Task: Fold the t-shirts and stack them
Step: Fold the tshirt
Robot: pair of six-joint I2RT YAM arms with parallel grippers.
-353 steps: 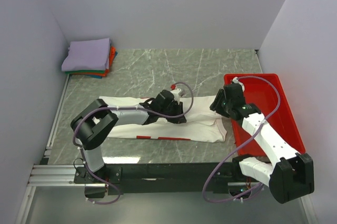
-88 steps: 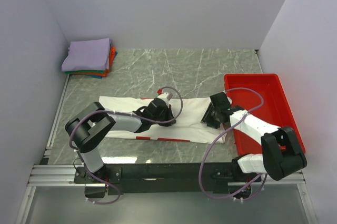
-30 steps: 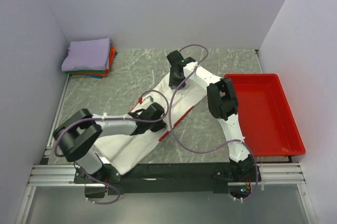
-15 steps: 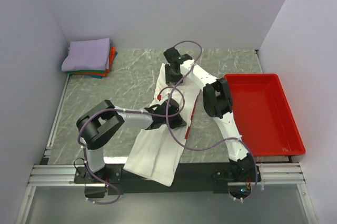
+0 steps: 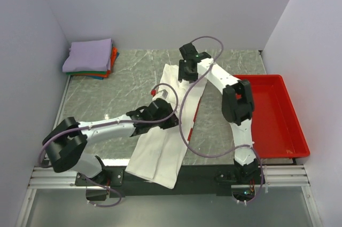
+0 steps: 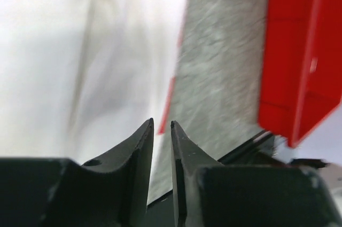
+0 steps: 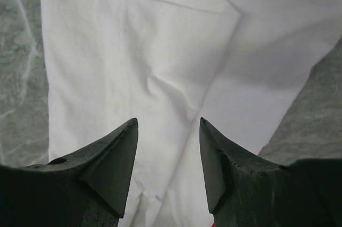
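Right end effector (image 7: 168,124) spread over white t-shirt (image 7: 160,51), folded lengthwise

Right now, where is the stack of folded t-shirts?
In the top view, the folded stack sits in the far left corner of the table, well apart from the white t-shirt.

Small robot test cell in a lab, my two arms (image 5: 236,104) bolted to a black rail (image 5: 203,173), plain white walls (image 5: 171,8) boxing a grey marble-pattern bench (image 5: 128,77), aluminium frame (image 5: 53,176) in front, purple cables (image 5: 181,117) looping, red plastic tray (image 5: 283,131) at my right.
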